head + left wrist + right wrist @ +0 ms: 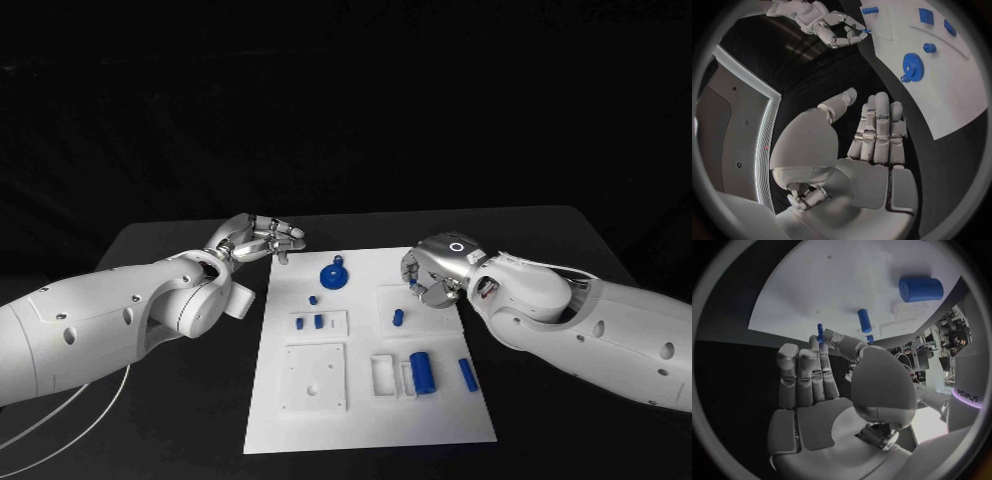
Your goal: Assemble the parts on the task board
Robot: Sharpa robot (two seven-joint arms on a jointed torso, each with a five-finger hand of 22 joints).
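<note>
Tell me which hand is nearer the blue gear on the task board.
Left, by a small margin. The left hand hovers off the board's far-left corner, beside the blue gear. The right hand is over the board's right edge, farther across from the gear.

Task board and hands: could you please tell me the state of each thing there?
Left hand: open, holding nothing, beside the task board.
Right hand: pinching a small blue pin.
Blue gear: lying flat on board.
Blue cylinder: lying on its side.
</note>
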